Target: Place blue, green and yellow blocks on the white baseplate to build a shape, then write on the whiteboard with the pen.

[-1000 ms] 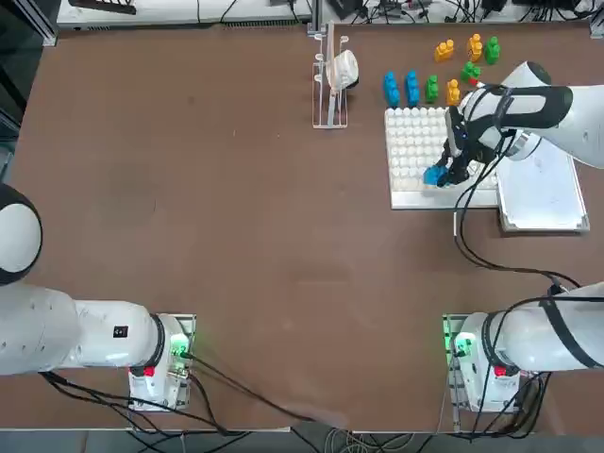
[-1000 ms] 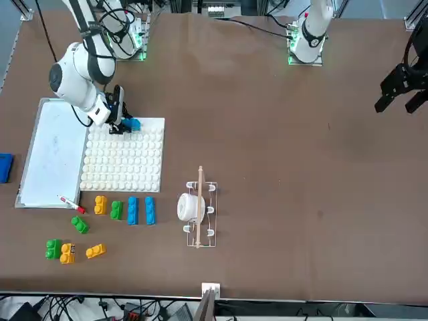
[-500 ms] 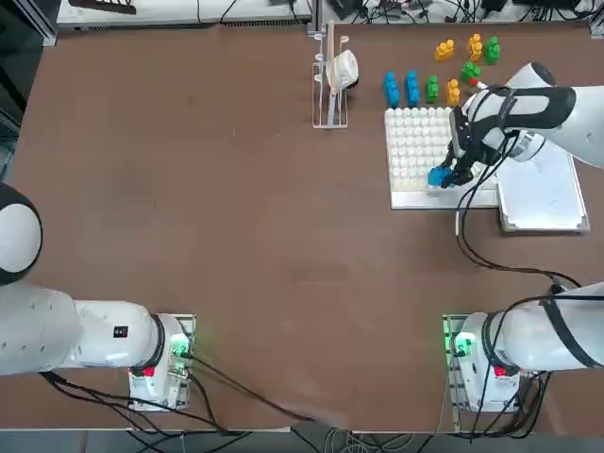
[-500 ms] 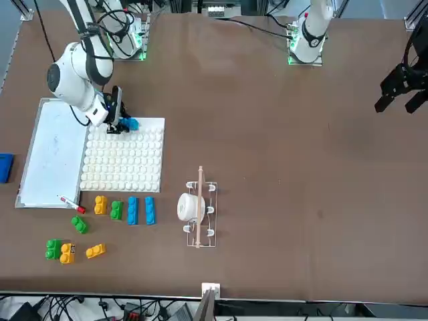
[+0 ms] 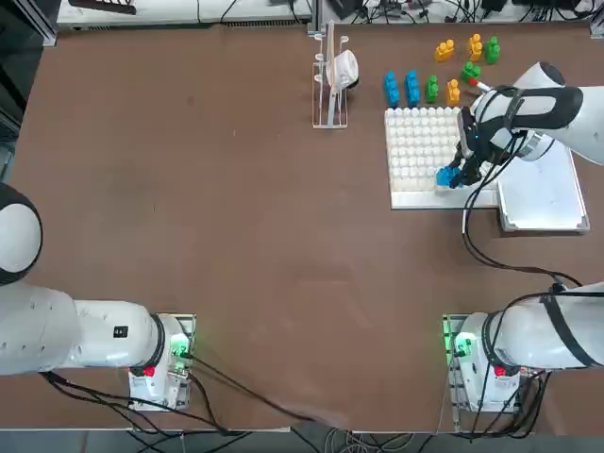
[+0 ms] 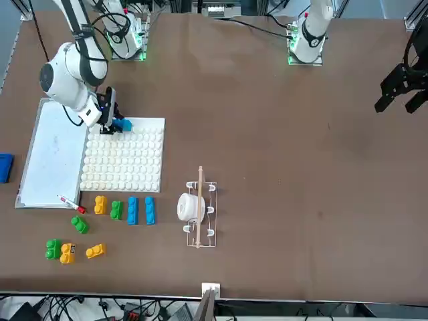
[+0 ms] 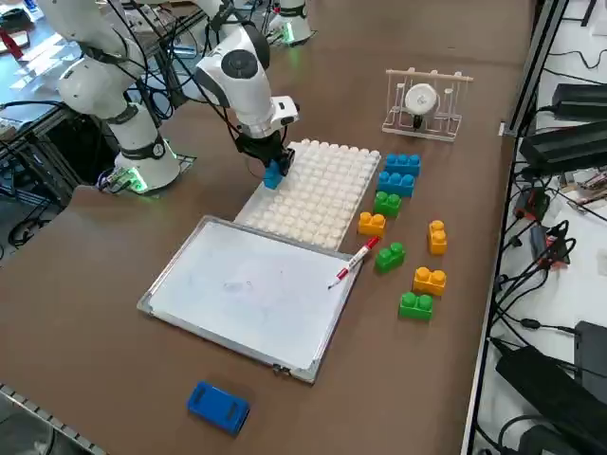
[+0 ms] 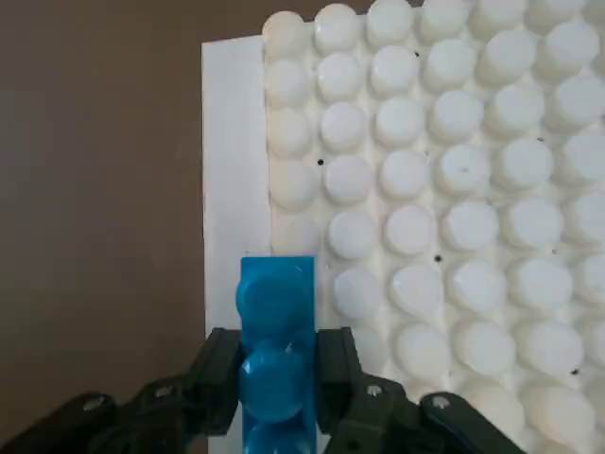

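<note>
My right gripper (image 5: 455, 174) is shut on a blue block (image 5: 444, 176) and holds it low over the white baseplate (image 5: 415, 151), at the near edge close to the whiteboard (image 5: 543, 189). In the wrist view the blue block (image 8: 276, 322) sits between both fingers (image 8: 222, 374), over the plate's smooth rim beside the outermost studs (image 8: 454, 189). Two more blue blocks (image 6: 140, 210), a green one (image 6: 116, 210) and a yellow one (image 6: 100, 204) lie in a row beyond the plate. Further green and yellow blocks (image 7: 422, 282) are scattered nearby. The pen (image 7: 354, 263) rests at the whiteboard's far corner.
A wire rack holding a white roll (image 6: 195, 208) stands to the left of the baseplate, as the top view shows it. A plain blue pad (image 7: 218, 406) lies past the whiteboard's outer side. The right arm's cable (image 5: 486, 255) trails over the table in front of the plate.
The right gripper has carried the blue block a little along the baseplate's near edge, toward the whiteboard side. Its grip is unchanged.
</note>
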